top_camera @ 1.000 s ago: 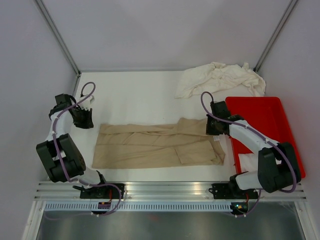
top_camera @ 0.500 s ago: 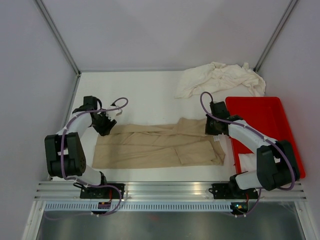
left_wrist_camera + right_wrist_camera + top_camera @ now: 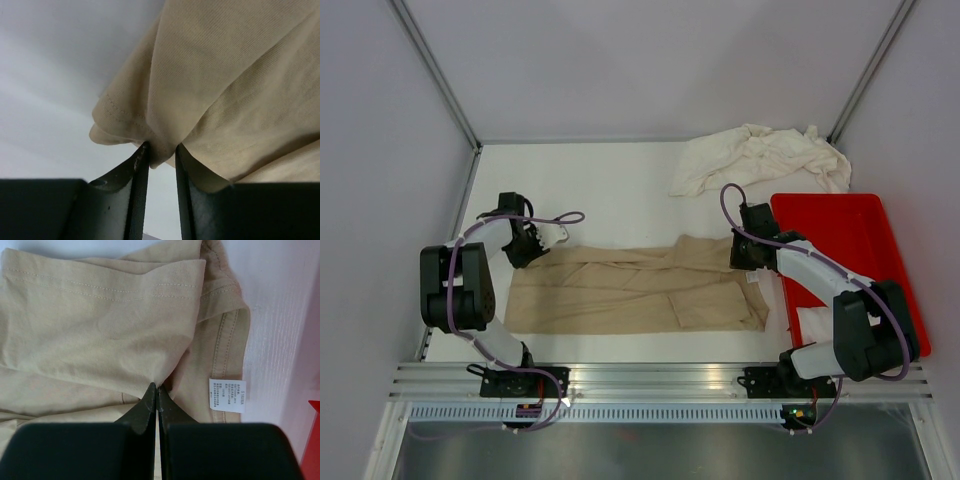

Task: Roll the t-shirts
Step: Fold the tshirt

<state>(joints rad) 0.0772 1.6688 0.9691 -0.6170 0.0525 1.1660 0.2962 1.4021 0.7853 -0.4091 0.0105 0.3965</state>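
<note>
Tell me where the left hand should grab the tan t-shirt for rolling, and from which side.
Grip the tan t-shirt at its far-left hem corner, coming in low from the left. The shirt lies flat as a long strip, and that corner bunches into a raised fold, easy to pinch. The left hand straddles that fold; the right hand is shut on the collar end.

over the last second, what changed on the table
The left gripper swung in from the left to the far-left corner of the flat tan cotton t-shirt and now straddles a fold there, slightly open. The right gripper stayed shut on the shirt's collar end. The crumpled cream t-shirts and red plastic tray did not move.
</note>
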